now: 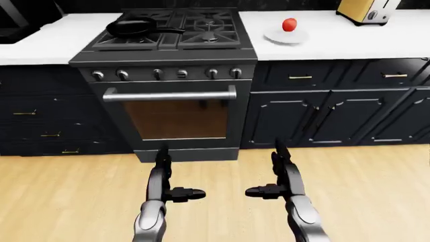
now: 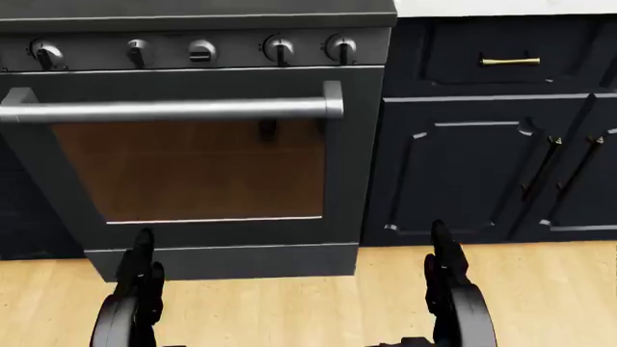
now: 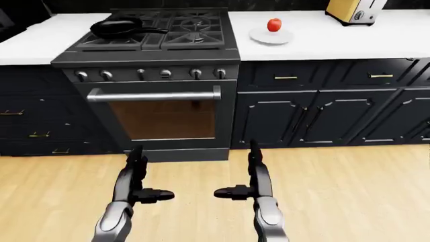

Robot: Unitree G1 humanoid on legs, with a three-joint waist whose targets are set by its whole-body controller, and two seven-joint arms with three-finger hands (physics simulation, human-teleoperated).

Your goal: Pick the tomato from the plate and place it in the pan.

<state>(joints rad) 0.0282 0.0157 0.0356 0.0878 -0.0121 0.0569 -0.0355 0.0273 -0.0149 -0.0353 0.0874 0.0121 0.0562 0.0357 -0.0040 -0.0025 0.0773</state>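
- Left-eye view: approach stage, I'd say, nothing grasped yet. The round red tomato point(image 1: 290, 24) sits on the small white plate point(image 1: 286, 36) on the white countertop point(image 1: 349, 40), just right of the dark steel gas stove point(image 1: 168, 75). The black frying pan point(image 1: 132, 27) rests on the stove's left burners. A yellow-and-silver toaster point(image 1: 366, 11) stands further right.
- Head view: only oven door and navy cabinets point(image 2: 501, 144); both hands low, well short of the counter.
- Right-eye view: left hand point(image 3: 137, 184) and right hand point(image 3: 248, 181) carry nothing, fingers extended, thumbs pointing inward. Next move likely calls for stepping closer, right hand up to the tomato. Nothing blocks the tomato-to-pan path.
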